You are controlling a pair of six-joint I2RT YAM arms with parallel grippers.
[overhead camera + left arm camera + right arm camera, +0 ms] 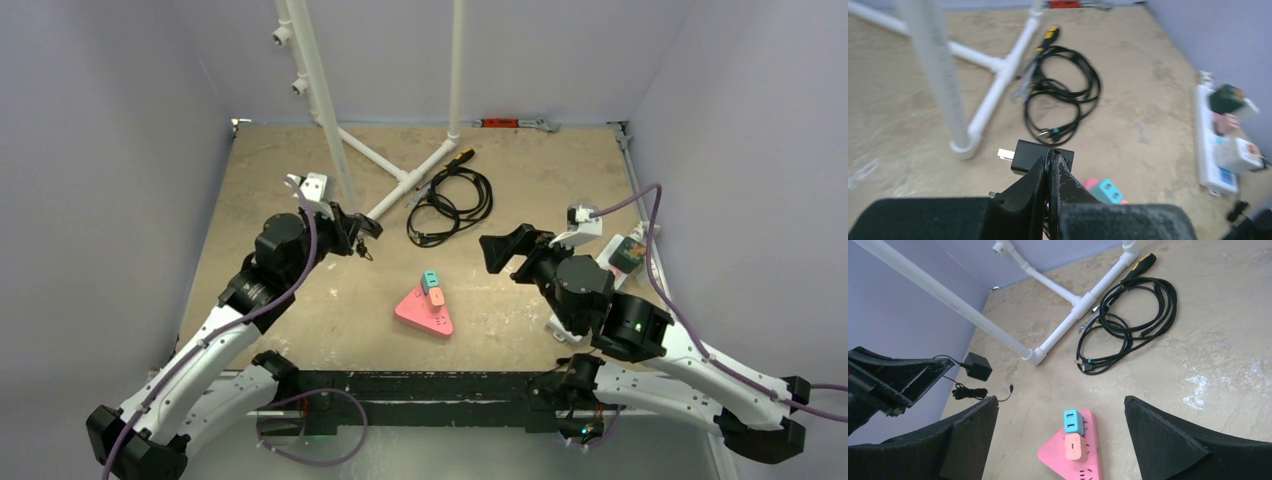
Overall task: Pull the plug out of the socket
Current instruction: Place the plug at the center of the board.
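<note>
- Top external view takes in both arms at once. The left gripper (366,240) is left of centre and the right gripper (497,252) right of centre. The pink socket (422,315) lies flat on the table (560,180) between them, just below centre.
- Right wrist view alone shows its own fingers standing wide apart and holding nothing, flanking the socket at the bottom of the frame. 2 plugs are seated there, the teal plug (1073,421) directly above the peach plug (1074,447).
- Left wrist view shows a white power strip (1209,150) at the right edge. The left fingers are pressed together, with a black adapter (1035,154) just beyond their tips. They hold only its cord.
- From above, the socket is a triangle with 1 corner pointing left. The edge carrying both plugs runs from top to lower right, teal end uppermost.
</note>
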